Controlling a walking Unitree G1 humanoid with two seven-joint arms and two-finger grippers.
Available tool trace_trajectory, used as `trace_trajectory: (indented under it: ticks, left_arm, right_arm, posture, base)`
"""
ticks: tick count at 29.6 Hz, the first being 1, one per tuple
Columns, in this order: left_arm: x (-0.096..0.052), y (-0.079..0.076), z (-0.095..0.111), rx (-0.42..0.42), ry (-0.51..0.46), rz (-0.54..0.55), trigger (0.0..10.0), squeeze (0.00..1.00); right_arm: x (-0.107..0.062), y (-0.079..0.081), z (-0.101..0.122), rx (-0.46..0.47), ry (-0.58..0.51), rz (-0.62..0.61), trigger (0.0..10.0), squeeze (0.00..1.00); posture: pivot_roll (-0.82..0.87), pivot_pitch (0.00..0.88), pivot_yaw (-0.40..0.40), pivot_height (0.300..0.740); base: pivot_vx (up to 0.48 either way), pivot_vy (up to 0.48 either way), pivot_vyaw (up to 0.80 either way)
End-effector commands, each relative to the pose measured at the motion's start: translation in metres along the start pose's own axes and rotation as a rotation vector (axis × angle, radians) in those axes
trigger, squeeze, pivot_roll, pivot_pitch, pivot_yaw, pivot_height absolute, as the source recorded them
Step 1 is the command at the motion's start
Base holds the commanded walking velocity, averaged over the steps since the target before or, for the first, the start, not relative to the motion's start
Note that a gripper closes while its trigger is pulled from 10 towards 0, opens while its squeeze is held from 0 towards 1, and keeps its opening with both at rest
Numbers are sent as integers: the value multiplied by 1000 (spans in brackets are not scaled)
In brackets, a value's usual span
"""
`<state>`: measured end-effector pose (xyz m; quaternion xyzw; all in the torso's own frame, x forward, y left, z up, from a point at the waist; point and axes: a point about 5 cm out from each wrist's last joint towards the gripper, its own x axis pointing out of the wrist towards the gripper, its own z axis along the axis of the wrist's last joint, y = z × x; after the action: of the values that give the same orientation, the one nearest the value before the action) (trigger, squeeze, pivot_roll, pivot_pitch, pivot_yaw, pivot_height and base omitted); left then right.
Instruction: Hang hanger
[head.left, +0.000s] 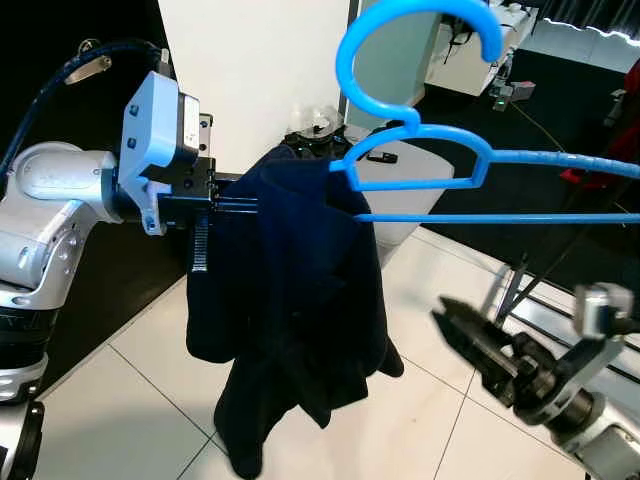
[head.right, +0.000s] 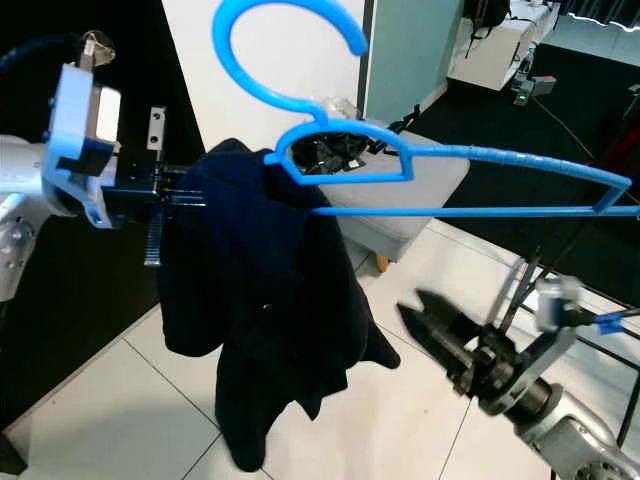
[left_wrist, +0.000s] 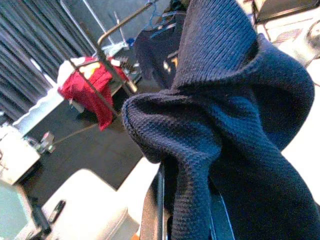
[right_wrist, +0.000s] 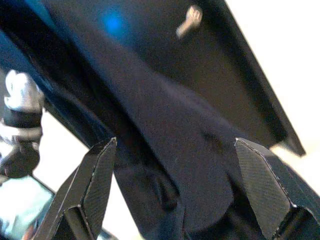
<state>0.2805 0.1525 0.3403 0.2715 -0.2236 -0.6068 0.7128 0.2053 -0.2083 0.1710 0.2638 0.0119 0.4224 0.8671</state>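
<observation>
Left eye view has the left hand (head.left: 235, 203) raised at chest height, its black fingers running into the bunched shoulder of a dark navy knitted garment (head.left: 290, 320) and clamped on that cloth, as the left wrist view shows with the knit folded over the fingers. The garment hangs limp from that grip, its lower edge dangling above the white tiled floor (head.left: 150, 400). A bright blue plastic hanger (head.left: 470, 160) sits high in the air, hook uppermost, one shoulder end tucked into the garment's top while its long bar stretches out to the robot's right, clear of the cloth. The right hand (head.left: 455, 330) is lower and to the right, near the garment's side but apart from it, fingers spread wide; the right wrist view looks between those parted fingers (right_wrist: 95, 185) at the dark cloth. Behind stand a white padded stool (head.left: 420, 200) and, in the left wrist view, a metal clothes rail (left_wrist: 107, 60) with a red garment (left_wrist: 92, 85).
</observation>
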Motion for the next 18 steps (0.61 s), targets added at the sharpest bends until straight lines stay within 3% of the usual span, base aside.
trace_trajectory:
  ticks: [1,6,14,18]
  left_arm:
    - [2,1,12,24,-56,-18,10000,0]
    - [7,-1,18,27,-97,-46,10000,0]
    - [9,1,20,35,-103,-55,10000,0]
    - [12,2,23,42,-112,-56,10000,0]
  right_arm:
    - [3,1,-2,-39,46,-5,10000,0]
    - [27,6,-3,-127,134,54,10000,0]
    - [42,4,-4,-180,172,56,10000,0]
    - [65,-1,-6,-222,189,35,10000,0]
  posture:
    - [-6,107,2,740]
    - [0,106,0,740]
    - [2,106,1,740]
    - [6,105,-1,740]
  base:
    - [0,0,0]
    - [0,0,0]
    - [0,0,0]
    - [0,0,0]
